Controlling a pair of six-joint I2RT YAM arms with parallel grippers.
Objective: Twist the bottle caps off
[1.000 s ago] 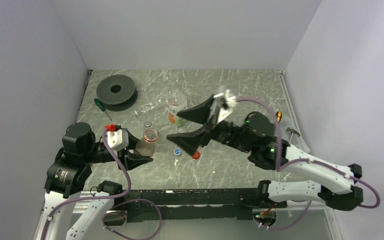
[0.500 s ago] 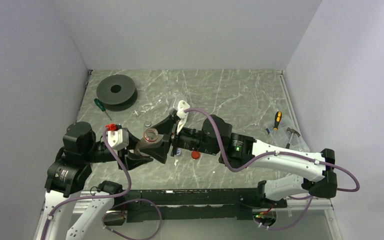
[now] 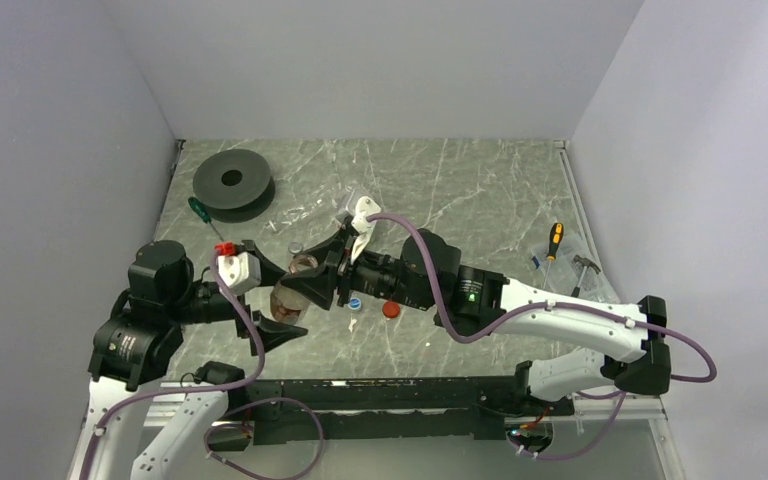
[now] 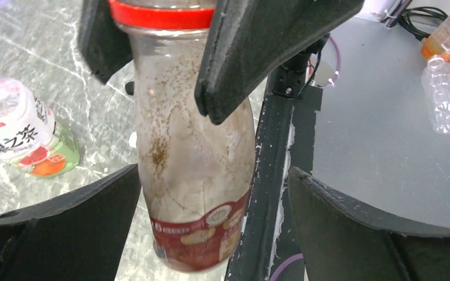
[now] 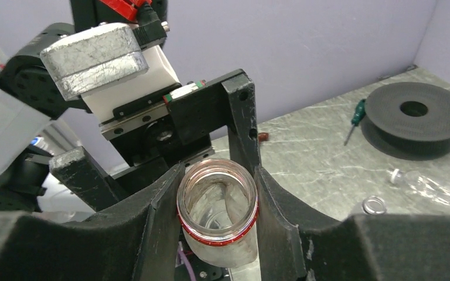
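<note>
Starting nearest, at 8 o'clock on the table (image 3: pixel 480 190) in the top view: left gripper (image 3: pixel 278 293) with jaws spread wide, one finger on each side of the red-brown-labelled bottle (image 4: pixel 193 175), clamping nothing. Reaching in from 3 o'clock, right gripper (image 5: pixel 217 213) with jaws drawn narrow and pinched on that bottle's neck, just below the red ring at its open, capless mouth. Lying loose on the marble at 6 o'clock, by the near edge of the right arm: red cap (image 3: pixel 391 310), with blue cap (image 3: pixel 355 302) close at its 9 o'clock, both apart from any bottle. Just past the held bottle, at its 12 o'clock: small clear bottle (image 5: pixel 375 205), only its open mouth ring plain. Farther on, toward 11 o'clock: larger bottle (image 4: pixel 17 137) with green-white-orange label, mostly hidden from above by the right wrist. Out at 3 o'clock, orange-handled screwdriver (image 3: pixel 554 238); at 9 o'clock, green-handled screwdriver (image 3: pixel 200 212); farthest, at 10 o'clock, black disc (image 3: pixel 233 180) with a centre hole.
</note>
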